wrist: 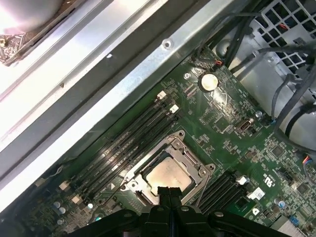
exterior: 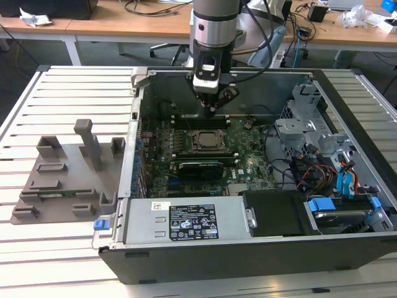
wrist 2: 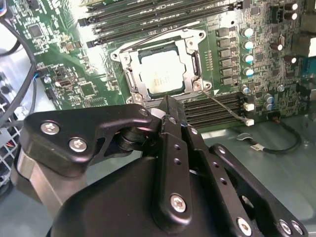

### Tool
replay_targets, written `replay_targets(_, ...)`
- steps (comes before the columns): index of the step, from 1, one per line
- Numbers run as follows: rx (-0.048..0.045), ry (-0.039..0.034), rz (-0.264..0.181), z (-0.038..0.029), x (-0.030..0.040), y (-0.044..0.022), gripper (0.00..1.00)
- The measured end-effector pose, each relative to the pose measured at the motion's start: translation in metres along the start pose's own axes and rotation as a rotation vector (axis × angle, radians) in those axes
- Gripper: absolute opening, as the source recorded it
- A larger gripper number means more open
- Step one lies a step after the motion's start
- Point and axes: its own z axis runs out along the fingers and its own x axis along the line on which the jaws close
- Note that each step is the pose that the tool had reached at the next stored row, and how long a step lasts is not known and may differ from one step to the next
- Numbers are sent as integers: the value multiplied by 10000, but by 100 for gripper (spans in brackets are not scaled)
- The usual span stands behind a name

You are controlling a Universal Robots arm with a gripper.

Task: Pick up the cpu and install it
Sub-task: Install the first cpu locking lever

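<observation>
already seated, the cpu (wrist: 167,174) lies near the closed pincer (wrist: 168,190).

Cpu (wrist 2: 160,74) silvery-white; motherboard (wrist 2: 74,64) green; tool (wrist 2: 166,102) black; tray (exterior: 62,177) grey; slatted table (exterior: 68,93) white.

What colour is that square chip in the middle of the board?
The cpu is silvery-white on top, clearest in the second wrist view.
</observation>
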Motion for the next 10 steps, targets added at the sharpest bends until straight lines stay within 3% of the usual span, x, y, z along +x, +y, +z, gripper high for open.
replay_targets(10,-67,-2,-1195,0,0,0,11)
